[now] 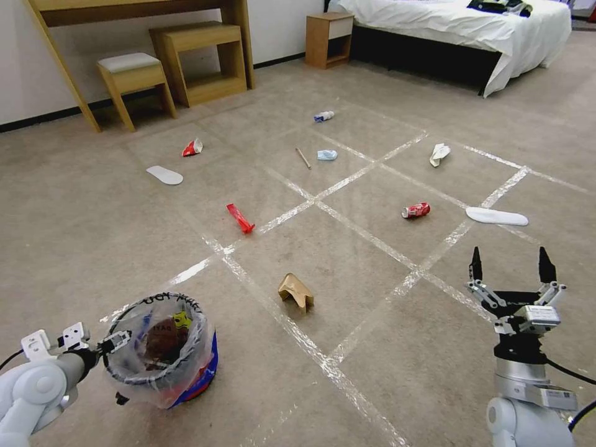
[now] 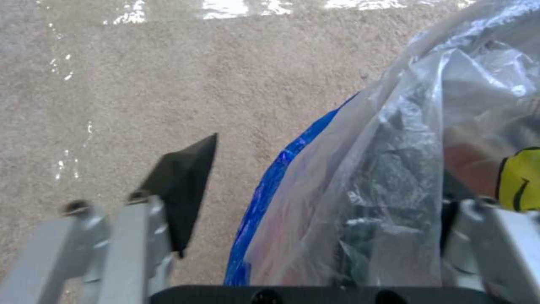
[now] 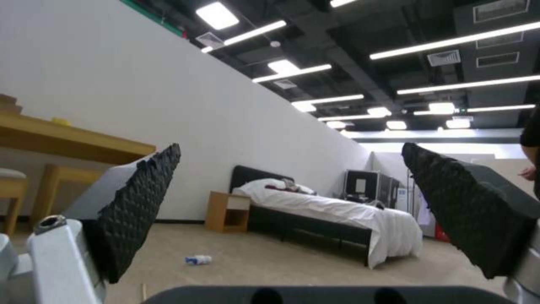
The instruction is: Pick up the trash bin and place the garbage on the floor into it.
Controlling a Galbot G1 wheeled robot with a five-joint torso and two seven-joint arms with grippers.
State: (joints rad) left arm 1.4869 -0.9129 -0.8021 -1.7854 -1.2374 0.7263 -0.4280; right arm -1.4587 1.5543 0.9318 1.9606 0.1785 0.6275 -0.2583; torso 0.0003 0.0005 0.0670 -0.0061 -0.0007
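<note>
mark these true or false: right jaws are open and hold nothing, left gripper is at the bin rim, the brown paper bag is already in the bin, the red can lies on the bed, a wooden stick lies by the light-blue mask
1. The right gripper has open, empty jaws. True.
2. The left gripper is at the rim of the small round blue-and-red bag-lined trash bin. True.
3. The crumpled brown paper bag is in the bin. False: it lies on the beige carpet floor.
4. The crushed red can lies on the bed. False: it is on the floor.
5. The thin wooden stick lies beside the light-blue mask. True.

We see our left end effector [image 2: 315, 185] straddling the trash bin [image 2: 270, 190] rim, one finger [image 2: 180, 181] outside over the floor [image 2: 168, 84].
</note>
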